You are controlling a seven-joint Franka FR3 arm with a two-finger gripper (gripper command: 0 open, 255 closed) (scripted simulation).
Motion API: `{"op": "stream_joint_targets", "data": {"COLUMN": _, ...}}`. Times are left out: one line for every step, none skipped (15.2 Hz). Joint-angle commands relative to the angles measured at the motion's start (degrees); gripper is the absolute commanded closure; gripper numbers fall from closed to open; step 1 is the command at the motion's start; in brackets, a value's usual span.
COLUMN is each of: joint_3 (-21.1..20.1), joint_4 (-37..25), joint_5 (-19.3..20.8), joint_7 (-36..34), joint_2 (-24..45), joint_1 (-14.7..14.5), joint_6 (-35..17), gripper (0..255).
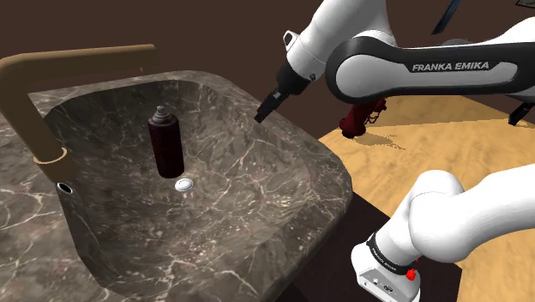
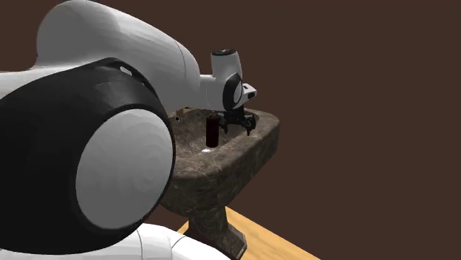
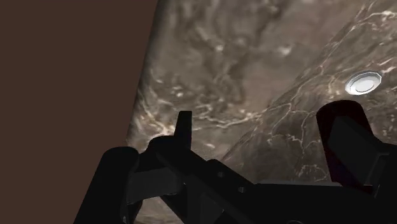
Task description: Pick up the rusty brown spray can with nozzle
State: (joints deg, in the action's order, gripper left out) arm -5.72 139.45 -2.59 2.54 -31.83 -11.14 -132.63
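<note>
Dark maroon spray can stands upright in the marble sink beside the drain, gripper spread open and empty near the rim; risk: clipping the basin wall or toppling the can on approach.

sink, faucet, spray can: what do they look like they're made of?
Sink: polished marble-like stone, dark grey-brown with white veins.
Faucet: flat matte brown, maybe bronze-toned metal; no visible sign settles it.
Spray can: dark maroon-brown with a soft sheen, likely painted metal, but that is uncertain.
</note>
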Motion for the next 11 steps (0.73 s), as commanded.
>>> {"op": "stream_joint_targets", "data": {"joint_3": -1.2, "joint_4": -0.6, "joint_5": 0.1, "joint_7": 0.4, "joint_2": 2.6, "joint_1": -0.9, "joint_6": -5.2, "gripper": 0}}
{"op": "stream_joint_targets", "data": {"joint_3": -1.8, "joint_4": -0.9, "joint_5": 0.3, "joint_7": 0.7, "joint_2": 3.9, "joint_1": -1.3, "joint_6": -7.7, "gripper": 0}}
{"op": "stream_joint_targets", "data": {"joint_3": -2.3, "joint_4": -1.2, "joint_5": 0.5, "joint_7": 0.9, "joint_2": 5.1, "joint_1": -1.7, "joint_6": -10.0, "gripper": 0}}
{"op": "stream_joint_targets", "data": {"joint_3": -2.9, "joint_4": -1.6, "joint_5": 0.8, "joint_7": 1.1, "joint_2": 6.5, "joint_1": -2.0, "joint_6": -12.4, "gripper": 0}}
{"op": "stream_joint_targets", "data": {"joint_3": -3.5, "joint_4": -2.1, "joint_5": 1.2, "joint_7": 1.3, "joint_2": 7.8, "joint_1": -2.2, "joint_6": -14.7, "gripper": 0}}
{"op": "stream_joint_targets", "data": {"joint_3": -4.1, "joint_4": -2.6, "joint_5": 1.6, "joint_7": 1.4, "joint_2": 9.1, "joint_1": -2.5, "joint_6": -16.9, "gripper": 0}}
{"op": "stream_joint_targets", "data": {"joint_3": -4.8, "joint_4": -3.2, "joint_5": 2.1, "joint_7": 1.5, "joint_2": 10.5, "joint_1": -2.6, "joint_6": -19.1, "gripper": 0}}
{"op": "stream_joint_targets", "data": {"joint_3": -5.5, "joint_4": -3.8, "joint_5": 2.8, "joint_7": 1.5, "joint_2": 11.9, "joint_1": -2.7, "joint_6": -21.3, "gripper": 0}}
{"op": "stream_joint_targets", "data": {"joint_3": -6.2, "joint_4": -4.4, "joint_5": 3.5, "joint_7": 1.4, "joint_2": 13.3, "joint_1": -2.8, "joint_6": -23.4, "gripper": 0}}
{"op": "stream_joint_targets", "data": {"joint_3": -7.0, "joint_4": -5.1, "joint_5": 4.4, "joint_7": 1.3, "joint_2": 14.6, "joint_1": -2.7, "joint_6": -25.5, "gripper": 0}}
{"op": "stream_joint_targets", "data": {"joint_3": -7.8, "joint_4": -5.9, "joint_5": 5.4, "joint_7": 1.0, "joint_2": 16.0, "joint_1": -2.6, "joint_6": -27.5, "gripper": 0}}
